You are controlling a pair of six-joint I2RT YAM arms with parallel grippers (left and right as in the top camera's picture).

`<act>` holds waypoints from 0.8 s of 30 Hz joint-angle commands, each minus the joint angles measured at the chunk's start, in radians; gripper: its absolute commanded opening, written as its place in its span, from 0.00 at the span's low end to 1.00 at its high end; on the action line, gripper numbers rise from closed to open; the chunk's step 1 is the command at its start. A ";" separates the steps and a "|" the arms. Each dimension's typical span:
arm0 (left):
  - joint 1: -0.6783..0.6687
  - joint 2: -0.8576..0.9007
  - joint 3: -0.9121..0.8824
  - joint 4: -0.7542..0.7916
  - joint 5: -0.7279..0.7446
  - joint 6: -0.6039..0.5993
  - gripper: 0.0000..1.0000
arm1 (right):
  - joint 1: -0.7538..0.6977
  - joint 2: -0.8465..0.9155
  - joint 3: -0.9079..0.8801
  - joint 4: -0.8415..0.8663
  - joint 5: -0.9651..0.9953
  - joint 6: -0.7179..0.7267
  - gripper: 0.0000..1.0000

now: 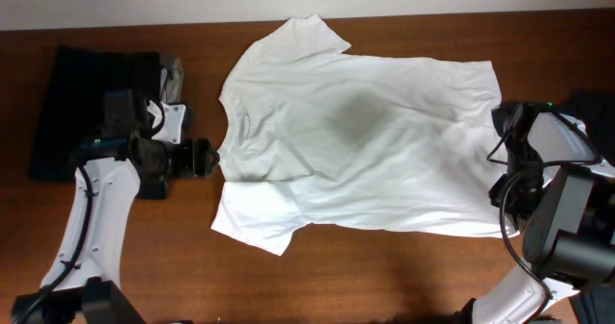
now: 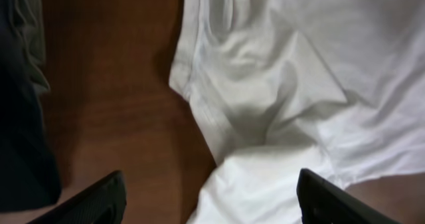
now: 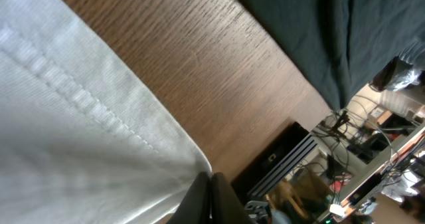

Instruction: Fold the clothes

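Note:
The white T-shirt [image 1: 365, 141] lies spread on the wooden table, collar to the left and hem to the right. My left gripper [image 1: 207, 158] hovers just left of the collar. In the left wrist view its jaws [image 2: 212, 204] stand wide open, with the near sleeve [image 2: 265, 184] lying below and between the fingers [image 2: 99, 201], untouched. My right gripper [image 1: 502, 122] is at the hem on the right side. Its fingers [image 3: 222, 197] are pressed together at the edge of the stitched hem [image 3: 99, 117], and creases in the cloth run toward the tips.
A black garment [image 1: 91, 103] lies at the far left behind the left arm and shows as dark cloth [image 2: 20, 117]. Another dark garment [image 1: 591, 103] lies at the right edge, also seen as grey cloth [image 3: 332, 31]. Bare table [image 1: 384, 276] runs along the front.

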 commanded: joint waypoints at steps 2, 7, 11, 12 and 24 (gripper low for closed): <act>-0.037 0.002 -0.021 -0.077 -0.006 0.003 0.82 | -0.024 -0.006 0.084 -0.014 -0.069 0.008 0.23; -0.084 0.005 -0.177 -0.049 -0.006 -0.105 0.82 | -0.027 -0.021 0.224 -0.015 -0.381 -0.169 0.32; -0.086 0.007 -0.336 0.204 0.006 -0.119 0.82 | -0.019 -0.021 0.266 -0.003 -0.487 -0.212 0.36; -0.086 0.007 -0.357 0.240 0.040 -0.118 0.81 | -0.019 -0.021 0.266 -0.003 -0.486 -0.218 0.36; -0.085 0.008 -0.375 0.173 0.080 -0.094 0.00 | -0.019 -0.021 0.266 0.051 -0.486 -0.235 0.36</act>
